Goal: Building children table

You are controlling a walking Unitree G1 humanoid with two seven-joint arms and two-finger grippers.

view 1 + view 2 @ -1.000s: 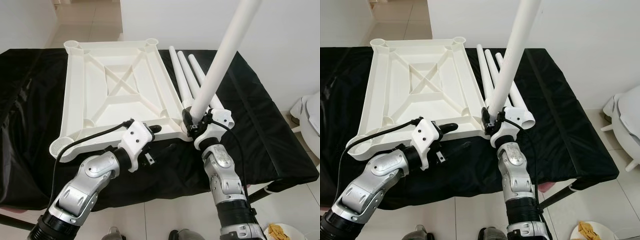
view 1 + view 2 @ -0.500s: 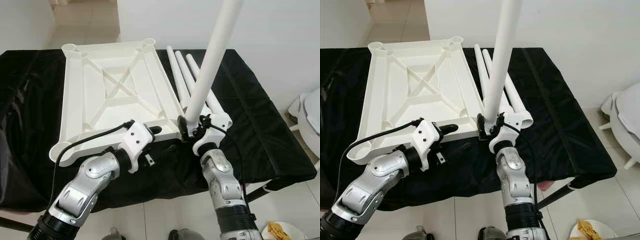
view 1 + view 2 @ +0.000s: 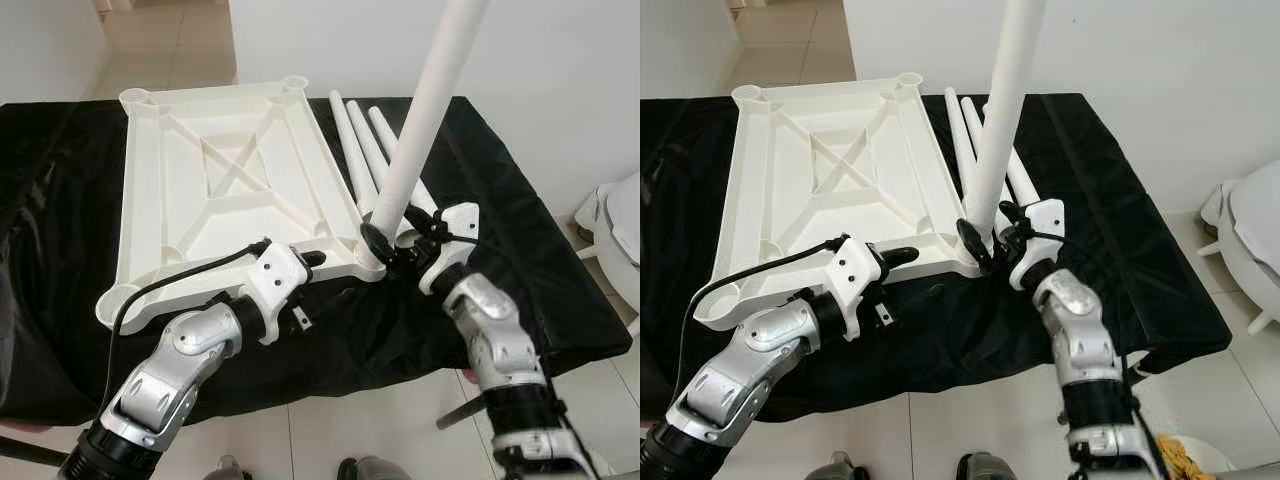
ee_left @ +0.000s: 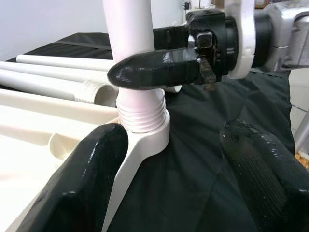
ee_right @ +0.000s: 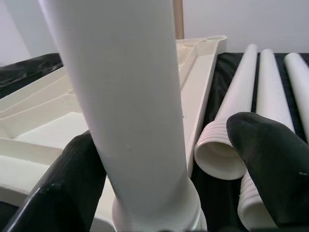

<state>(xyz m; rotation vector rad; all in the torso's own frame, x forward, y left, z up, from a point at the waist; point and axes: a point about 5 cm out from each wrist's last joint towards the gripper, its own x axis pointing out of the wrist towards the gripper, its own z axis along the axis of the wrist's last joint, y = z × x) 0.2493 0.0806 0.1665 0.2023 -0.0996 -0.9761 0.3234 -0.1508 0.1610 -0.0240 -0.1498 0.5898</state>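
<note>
1. You have the right pincer [image 3: 385,243] around the bottom of the upright leg [image 3: 420,120]. One finger lies across the leg just above its thread, but in the right wrist view the fingers stand wide on both sides of it, so it seems loosely around the leg and not squeezing it.

2. The leg stands in the corner socket [image 4: 145,140] of the top [image 3: 225,190], which lies upside down on the black tabletop [image 3: 510,200]. In the left wrist view some thread rings are above the socket, so I judge the leg is not fully screwed in.

3. Your left pincer [image 4: 169,188] is open. It is at the near edge of the top, beside the same corner, and holds nothing.

4. Three more legs [image 3: 360,150] lie on the tabletop just beside the top.

5. Risk: the leg leans a little. If you turn it like this, the thread can cross and jam.

6. Risk: if the right pincer lets go now, the long leg may tip out of the socket and fall.

7. Risk: nothing holds the top. Turning force may slide it, and it may push the loose legs so that they roll away.
</note>
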